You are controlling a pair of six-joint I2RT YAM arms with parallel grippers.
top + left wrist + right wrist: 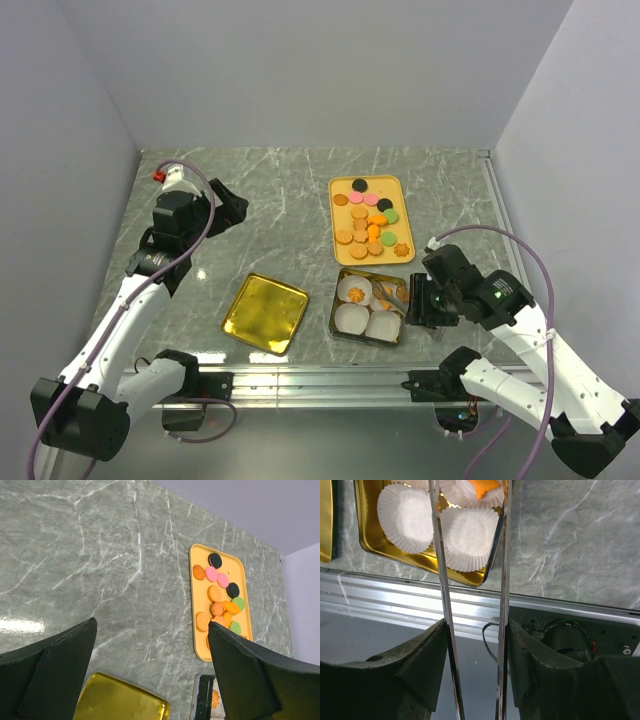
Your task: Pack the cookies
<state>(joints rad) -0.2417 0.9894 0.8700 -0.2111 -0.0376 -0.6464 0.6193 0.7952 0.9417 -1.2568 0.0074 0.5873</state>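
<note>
The right gripper [475, 632] holds metal tongs [441, 580] over the gold tin [366, 535] of paper cups [405, 520]; the arms are spread apart, tips out of view.

No writing, brand, number or sign can be read on the cookies [370, 228], yellow tray [396, 188], gold tin [366, 530] or tweezers [439, 555].

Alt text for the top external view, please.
The right gripper holds metal tongs over a gold tin of white paper cups, two containing orange cookies. Beyond, more cookies lie on a yellow tray; a gold lid sits left of the tin, the open left gripper farther left.
</note>
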